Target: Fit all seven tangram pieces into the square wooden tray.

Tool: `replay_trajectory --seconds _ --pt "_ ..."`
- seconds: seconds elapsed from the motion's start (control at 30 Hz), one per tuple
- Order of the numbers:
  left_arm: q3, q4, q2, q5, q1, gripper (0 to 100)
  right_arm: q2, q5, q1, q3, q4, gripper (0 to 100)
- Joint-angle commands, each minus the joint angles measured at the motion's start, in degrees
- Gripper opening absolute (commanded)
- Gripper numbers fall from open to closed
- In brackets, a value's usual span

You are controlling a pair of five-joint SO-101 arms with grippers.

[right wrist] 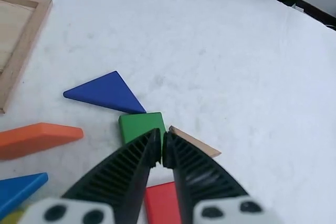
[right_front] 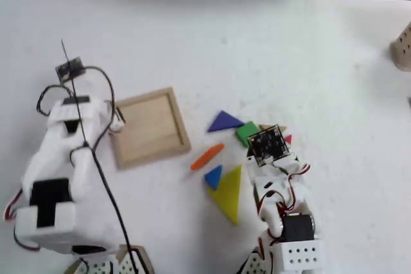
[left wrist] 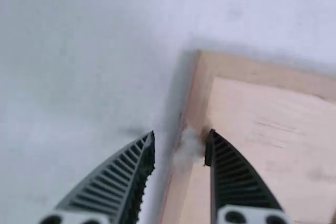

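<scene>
Carrying surface (right_front: 270, 49): white, broad open room beyond the tray.
Square wooden tray (right_front: 149, 126): one, by the left arm.
Left claw (left wrist: 181, 135): apart, astride the tray's rim.
Right claw (right wrist: 162, 136): together, above green square (right wrist: 140, 126).
Tangram pieces (right_front: 229, 190): seven, clustered outside the tray.

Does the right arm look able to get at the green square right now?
Likely yes: the right gripper sits just over the green square, whose top is bare. Its jaws are shut, though, and would need to open first.
</scene>
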Motion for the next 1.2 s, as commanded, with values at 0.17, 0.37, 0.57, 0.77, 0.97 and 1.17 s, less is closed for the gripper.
replay_trajectory --seconds 0.17,0.37,0.57,0.77,0.97,1.17 --pt "-13.63 0.88 8.48 -3.87 4.97 17 0.22 3.6 0.4 0.35 0.22 1.8" --pt "-15.91 3.08 10.24 -13.63 14.64 17 0.22 3.6 0.4 0.35 0.22 1.8" --pt "-16.09 3.08 10.24 -13.36 15.96 17 0.22 3.69 0.4 0.35 0.22 1.8" --pt "-16.18 4.4 9.27 -13.63 15.43 17 0.22 3.69 0.4 0.35 0.22 1.8" --pt "-13.1 10.55 0.4 -13.8 9.98 17 0.22 3.69 0.4 0.35 0.22 1.8" --pt "-3.87 -1.67 -3.12 -13.8 3.82 17 0.13 3.69 0.66 0.35 -0.04 1.8"
